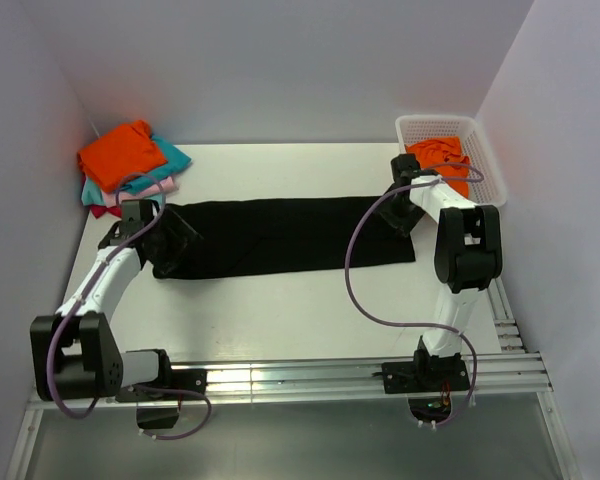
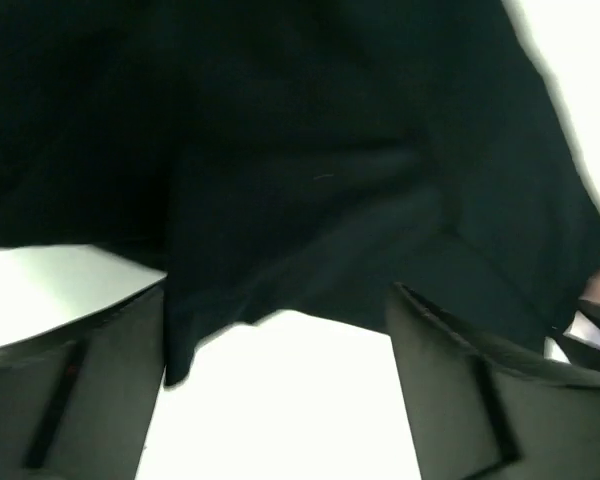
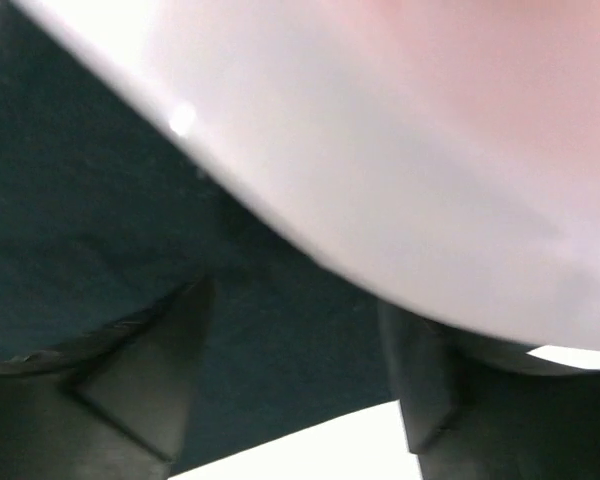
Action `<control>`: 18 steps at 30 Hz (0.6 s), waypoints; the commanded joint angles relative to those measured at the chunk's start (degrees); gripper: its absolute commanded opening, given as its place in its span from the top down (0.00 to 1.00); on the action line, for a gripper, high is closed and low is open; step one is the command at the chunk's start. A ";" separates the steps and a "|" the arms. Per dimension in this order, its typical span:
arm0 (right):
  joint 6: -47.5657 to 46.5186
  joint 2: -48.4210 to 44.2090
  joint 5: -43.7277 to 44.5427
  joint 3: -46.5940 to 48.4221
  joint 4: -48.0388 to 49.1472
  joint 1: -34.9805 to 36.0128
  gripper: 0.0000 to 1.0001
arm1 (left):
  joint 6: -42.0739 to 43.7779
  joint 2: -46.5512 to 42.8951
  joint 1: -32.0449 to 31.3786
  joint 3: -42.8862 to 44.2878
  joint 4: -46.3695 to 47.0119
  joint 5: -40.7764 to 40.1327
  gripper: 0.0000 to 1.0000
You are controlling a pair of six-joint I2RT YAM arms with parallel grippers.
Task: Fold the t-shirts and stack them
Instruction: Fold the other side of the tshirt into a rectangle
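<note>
Left gripper [image 2: 278, 320]: its jaws are seen spread wide, with nothing clamped between them; it is set low over the left end of the black t-shirt [image 1: 280, 235].
Cloth at left gripper: in the left wrist view, black cloth fills the space ahead of the fingers [image 2: 80, 390], and one blurred edge dips down between them; bare white table [image 1: 310, 310] is seen under the gap.
Right gripper [image 3: 295, 300]: its jaws are also seen apart, closed on nothing; it is placed at the right end of the same shirt.
Cloth at right gripper: in the blurred right wrist view, dark cloth lies between and beyond the fingers, with a strip of white table beneath.
Black t-shirt: it is laid flat as one long band stretched from one gripper to the other, its short ends under them.
Stack: beyond and just left of the left gripper, folded shirts are piled near the far corner, with the top orange t-shirt [image 1: 120, 152] over a teal t-shirt [image 1: 172, 155], a pink t-shirt [image 1: 155, 187] and a magenta t-shirt [image 1: 100, 210].
Basket [image 1: 485, 150]: just beyond the right gripper, a second orange t-shirt [image 1: 442, 160] is held crumpled inside it.
</note>
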 commanded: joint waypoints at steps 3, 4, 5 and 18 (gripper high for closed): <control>-2.29 -1.93 3.87 1.83 -2.18 -0.39 0.19 | -3.00 1.91 0.57 2.91 -4.43 -7.59 0.06; -2.56 -3.24 4.04 2.70 -2.27 -0.48 0.19 | -3.53 0.34 0.57 3.87 -4.08 -7.95 0.05; -2.83 -3.86 4.22 3.32 -2.62 -0.48 0.19 | -3.97 -0.37 0.57 4.23 -3.91 -8.74 0.06; -7.22 4.46 2.55 19.31 -4.29 -0.30 0.64 | -13.46 -1.18 0.57 4.24 -0.67 -15.60 0.47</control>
